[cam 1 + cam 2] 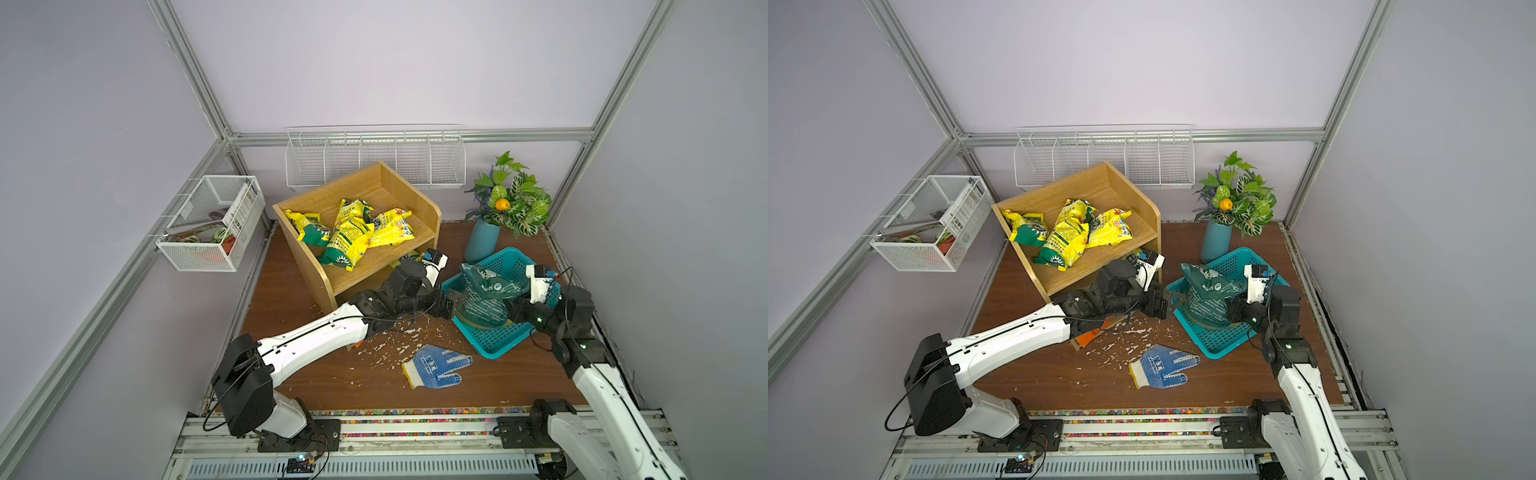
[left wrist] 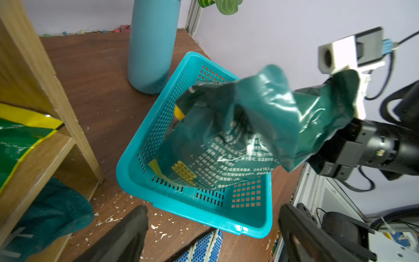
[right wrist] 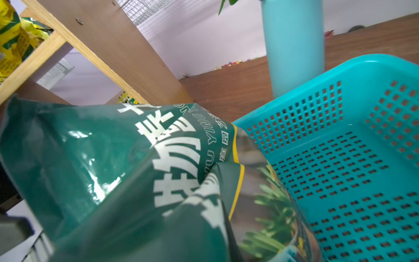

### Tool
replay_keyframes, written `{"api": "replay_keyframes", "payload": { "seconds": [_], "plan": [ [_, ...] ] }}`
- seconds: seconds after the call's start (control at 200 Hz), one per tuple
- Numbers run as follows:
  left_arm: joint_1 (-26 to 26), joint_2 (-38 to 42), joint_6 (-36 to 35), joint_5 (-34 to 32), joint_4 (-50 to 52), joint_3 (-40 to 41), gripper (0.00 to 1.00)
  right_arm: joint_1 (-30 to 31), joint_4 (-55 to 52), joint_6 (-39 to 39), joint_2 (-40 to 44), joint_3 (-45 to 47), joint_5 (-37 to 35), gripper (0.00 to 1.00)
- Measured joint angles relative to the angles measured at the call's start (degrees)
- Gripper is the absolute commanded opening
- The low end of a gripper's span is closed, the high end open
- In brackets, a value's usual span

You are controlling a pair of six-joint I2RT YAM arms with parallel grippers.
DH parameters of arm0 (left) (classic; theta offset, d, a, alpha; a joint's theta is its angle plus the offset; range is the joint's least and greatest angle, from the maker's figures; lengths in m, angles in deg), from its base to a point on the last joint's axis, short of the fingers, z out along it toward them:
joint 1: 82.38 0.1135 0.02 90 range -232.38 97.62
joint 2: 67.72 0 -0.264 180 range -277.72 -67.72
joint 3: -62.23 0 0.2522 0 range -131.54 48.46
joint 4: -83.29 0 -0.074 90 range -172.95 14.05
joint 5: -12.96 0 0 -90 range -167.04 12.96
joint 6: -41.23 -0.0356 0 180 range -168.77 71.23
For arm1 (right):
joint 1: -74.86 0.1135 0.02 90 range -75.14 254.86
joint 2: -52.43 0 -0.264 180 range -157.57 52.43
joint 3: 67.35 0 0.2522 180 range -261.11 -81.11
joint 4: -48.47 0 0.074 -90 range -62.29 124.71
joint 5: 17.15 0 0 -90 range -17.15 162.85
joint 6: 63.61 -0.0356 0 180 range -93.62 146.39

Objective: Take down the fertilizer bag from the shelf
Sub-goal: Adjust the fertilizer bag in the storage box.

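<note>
A dark green fertilizer bag (image 1: pixel 486 299) is shown standing in a teal basket (image 1: pixel 494 349) near the table's (image 1: pixel 332 374) right edge, just beside the wooden shelf (image 1: pixel 390 183). Its crumpled top is pinched in the closed right gripper (image 1: pixel 519 301). The left gripper (image 1: pixel 453 305) is held wide open and empty at the basket's shelf-side rim. The bag is judged already off the shelf. Its top is best released only once the base is settled flat, so that it is not tipped over the rim.
</note>
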Motion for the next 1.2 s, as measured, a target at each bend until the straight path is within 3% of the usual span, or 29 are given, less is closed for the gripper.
{"api": "replay_keyframes", "payload": {
  "seconds": [0.2, 0.345, 0.57, 0.89, 1.2],
  "plan": [
    [0.0, 0.9, -0.33, -1.36, 0.63, 0.33, 0.95, 0.07, -10.19, -2.12, 7.02, -1.88, -9.51, 0.0],
    [0.0, 1.33, -1.03, -1.4, 0.79, 0.33, 0.95, -0.48, -12.74, -2.36, 2.89, -5.9, -13.88, 0.0],
    [0.0, 2.25, -1.44, -1.44, 0.66, 2.54, 0.95, -2.69, -9.6, -4.04, -7.06, -10.75, -15.04, 0.0],
    [0.0, 3.52, -1.97, -2.27, 0.22, 5.03, 0.96, -10.51, -4.2, -7.32, -11.02, -11.74, -14.97, 0.0],
    [0.0, 5.49, -2.69, -3.41, 0.22, 6.1, 0.96, -18.71, 10.03, -16.59, -19.61, -11.43, -10.08, 0.0]
  ]
}}
